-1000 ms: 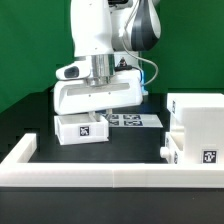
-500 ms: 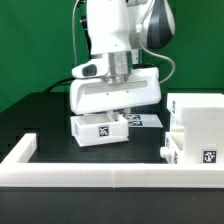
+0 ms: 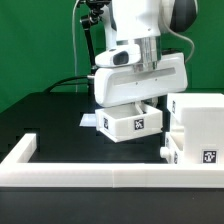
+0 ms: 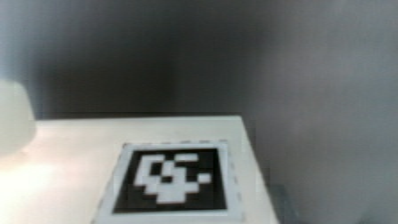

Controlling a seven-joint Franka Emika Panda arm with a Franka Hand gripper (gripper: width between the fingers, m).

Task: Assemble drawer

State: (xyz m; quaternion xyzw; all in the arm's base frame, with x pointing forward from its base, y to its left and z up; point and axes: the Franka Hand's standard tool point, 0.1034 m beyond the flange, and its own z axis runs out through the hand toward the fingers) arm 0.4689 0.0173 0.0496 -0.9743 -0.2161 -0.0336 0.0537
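Note:
My gripper [image 3: 140,100] is shut on a small white drawer tray [image 3: 132,122] with a black-and-white tag on its front, and holds it just above the black table. The tray hangs close to the left side of the tall white hollow shell [image 3: 198,115] at the exterior view's right. A lower white part with a tag [image 3: 206,155] sits at the shell's front. In the wrist view the tray's white face and its tag [image 4: 175,180] are in the lower half of the frame, and my fingers do not show there.
The long low white border rail [image 3: 90,166] runs along the front and up the left side. The marker board [image 3: 90,121] peeks out behind the held tray. A green backdrop stands behind the table.
My arm has carried the tray from the middle-left of the table toward the exterior view's right, up close to the shell. The tray stays in my grip.

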